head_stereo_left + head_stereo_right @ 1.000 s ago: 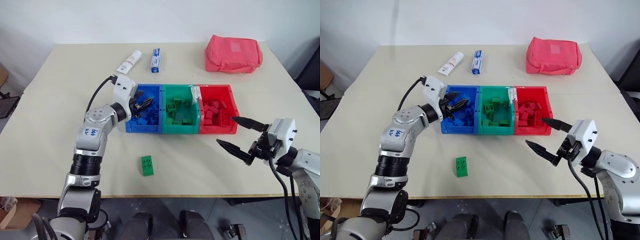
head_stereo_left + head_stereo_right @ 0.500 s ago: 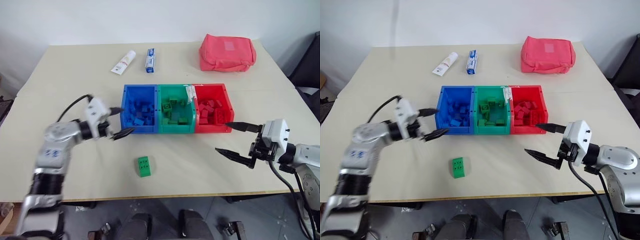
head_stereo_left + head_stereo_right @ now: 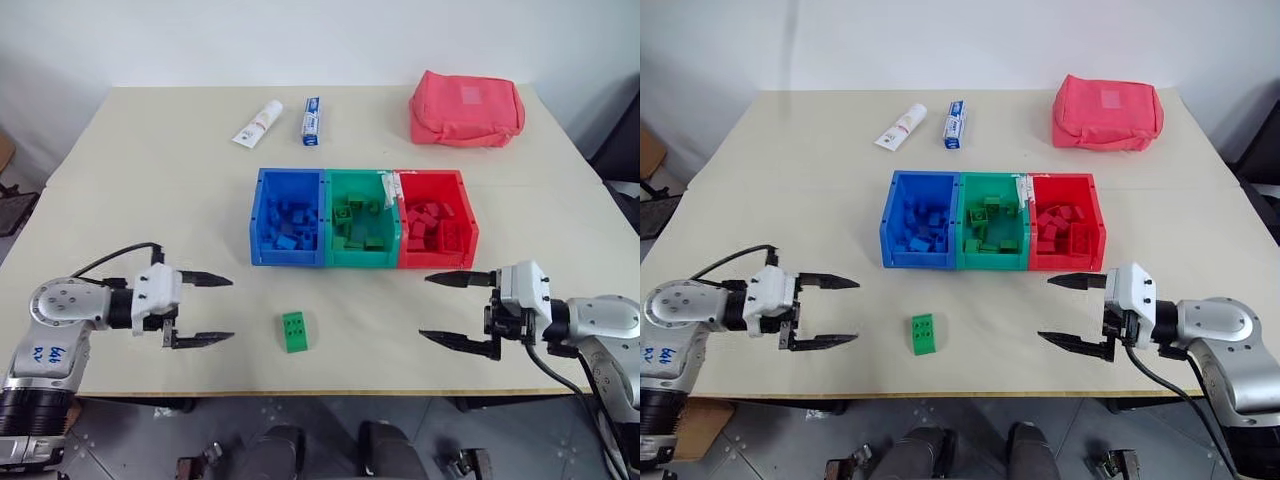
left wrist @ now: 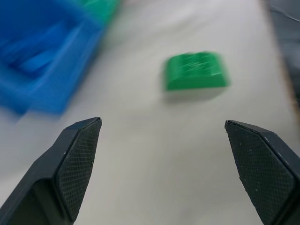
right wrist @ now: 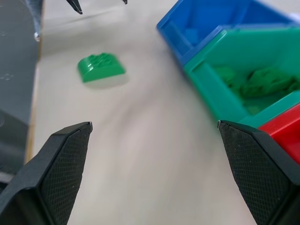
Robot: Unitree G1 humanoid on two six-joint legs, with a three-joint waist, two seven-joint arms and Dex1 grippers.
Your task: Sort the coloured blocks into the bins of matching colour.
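The green block (image 3: 294,331) is seen lying alone on the table (image 3: 120,200), near its front edge and well in front of the bins (image 3: 362,232), just about below the middle of the blue compartment. To its left, the left end effector (image 3: 201,309) is held low over the table with its fingers spread wide and nothing between them, pointed across toward the block. The block's long axis is judged to run roughly front to back, across that line of approach. Farther right, the right end effector (image 3: 445,308) is likewise held fully open and empty, aimed back toward the block from the opposite side. The left end effector is judged the nearer of the two, so a short sideways reach from it looks the likelier pick-up, with the blue bin (image 3: 361,231) behind the block.
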